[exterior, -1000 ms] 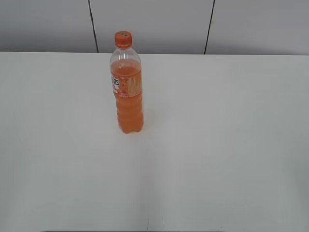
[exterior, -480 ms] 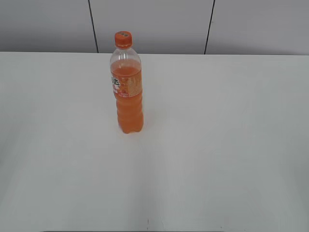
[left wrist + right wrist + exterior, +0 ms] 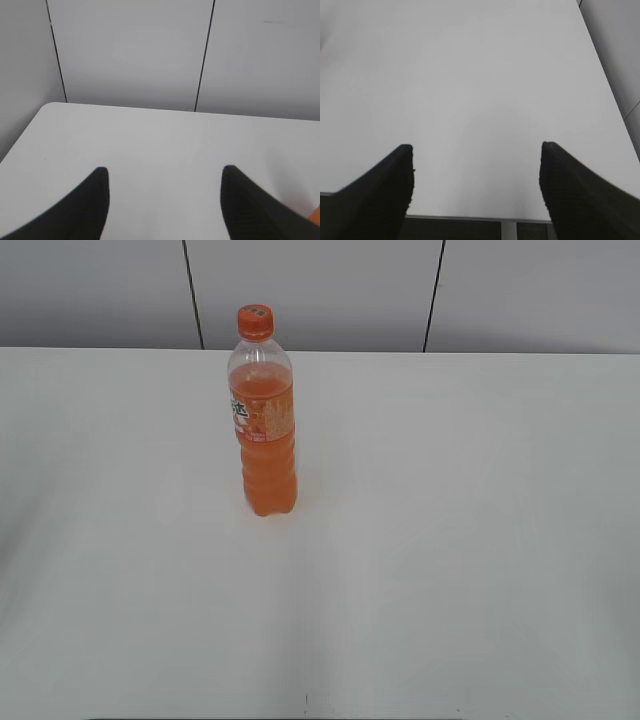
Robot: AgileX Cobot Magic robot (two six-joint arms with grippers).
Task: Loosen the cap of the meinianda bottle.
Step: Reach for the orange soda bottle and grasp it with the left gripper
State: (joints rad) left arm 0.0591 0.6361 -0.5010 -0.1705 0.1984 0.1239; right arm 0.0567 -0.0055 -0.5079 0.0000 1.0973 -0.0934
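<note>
The meinianda bottle (image 3: 264, 430) stands upright on the white table (image 3: 450, 540), left of centre and toward the back, holding orange soda. Its orange cap (image 3: 254, 321) sits on the neck. No arm shows in the exterior view. In the left wrist view my left gripper (image 3: 164, 172) is open over bare table, with a sliver of orange, probably the bottle (image 3: 316, 215), at the lower right edge. In the right wrist view my right gripper (image 3: 476, 147) is open wide, with nothing between its dark fingers (image 3: 395, 185), near the table's front edge.
A grey panelled wall (image 3: 320, 290) with dark vertical seams runs behind the table. The table's rounded far-left corner (image 3: 50, 106) shows in the left wrist view. The table's front edge (image 3: 470, 218) and right edge show in the right wrist view.
</note>
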